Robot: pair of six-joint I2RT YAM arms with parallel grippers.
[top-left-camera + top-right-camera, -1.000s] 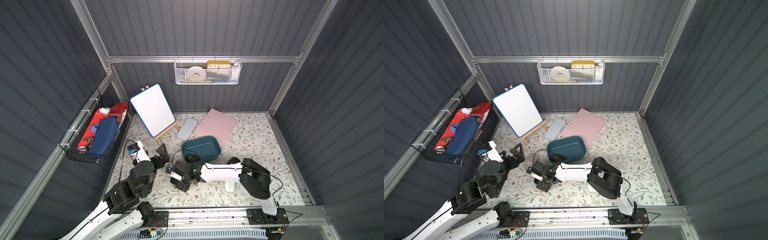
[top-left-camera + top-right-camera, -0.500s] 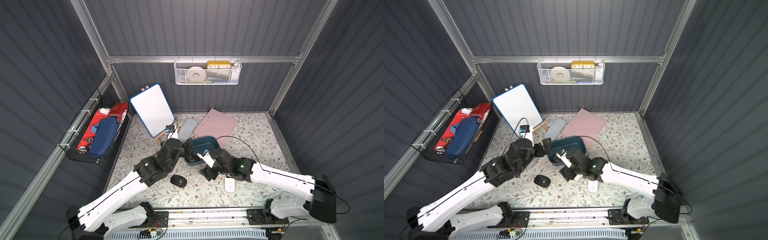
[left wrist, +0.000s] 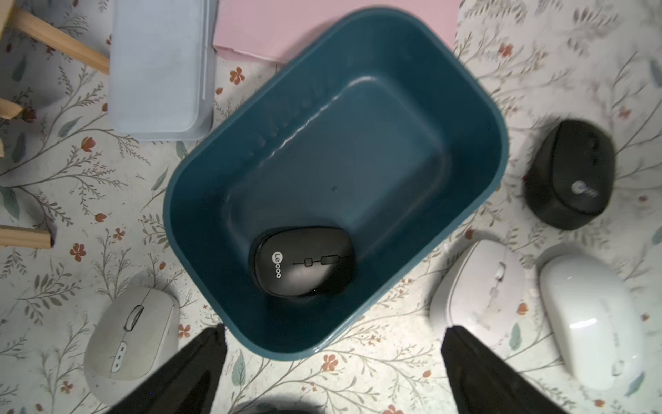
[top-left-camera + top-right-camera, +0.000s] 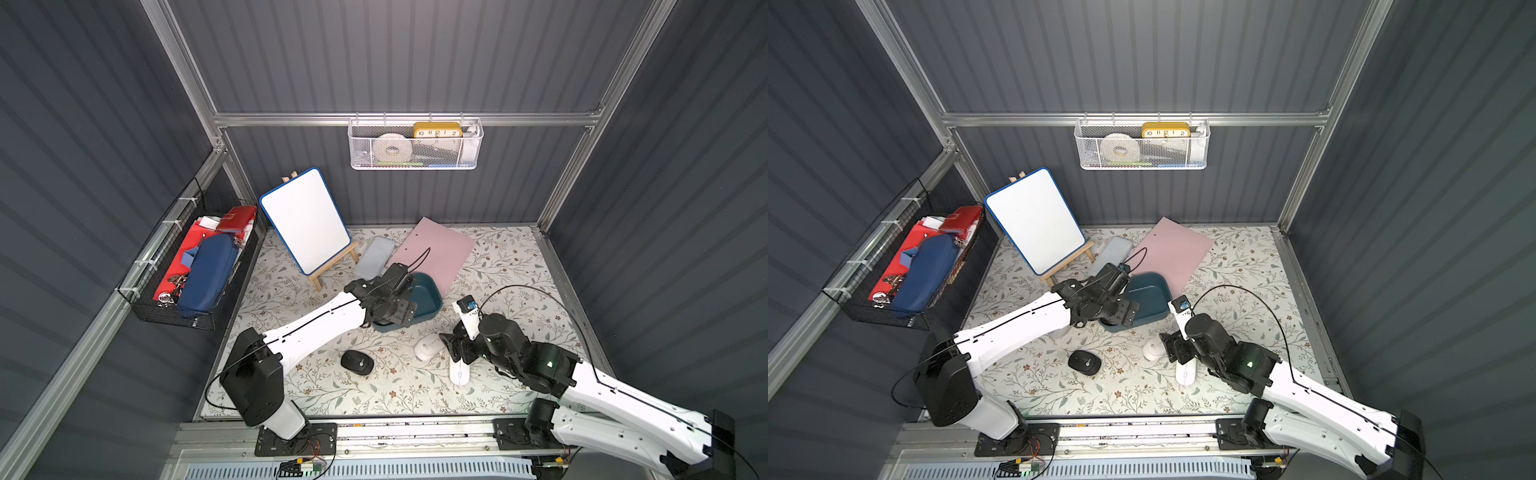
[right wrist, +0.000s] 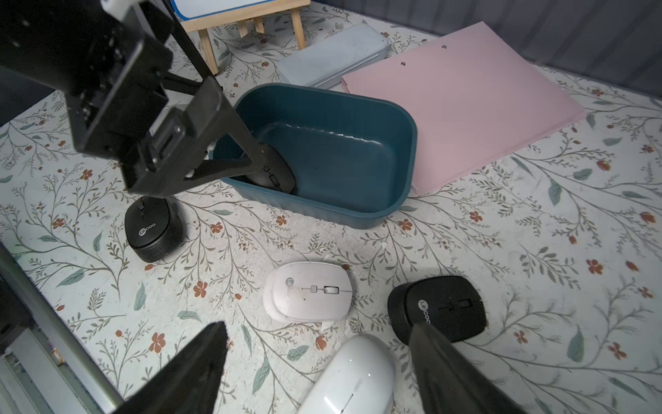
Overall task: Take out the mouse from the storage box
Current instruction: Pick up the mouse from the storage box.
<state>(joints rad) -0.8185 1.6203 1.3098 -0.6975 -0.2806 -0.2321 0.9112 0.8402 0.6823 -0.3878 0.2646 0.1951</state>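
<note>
Teal storage box (image 3: 480, 118): 1 | mouse inside (image 3: 302, 263): 1 | mice outside (image 3: 591, 315): 5

Floral-print tabletop (image 4: 511, 266) is pretty crowded: teal storage box (image 4: 432, 303) mid-table, pink folder (image 4: 436, 249) and pale blue case (image 4: 376, 257) just behind it, whiteboard on a wooden easel (image 4: 305, 220) back left. Loose up front: a black mouse (image 4: 357, 363), a round white mouse (image 4: 426, 347), a long white mouse (image 4: 459, 372).

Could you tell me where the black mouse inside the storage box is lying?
In the left wrist view the black mouse lies in the storage box, in the corner nearest the left arm, below the open left gripper.
</note>
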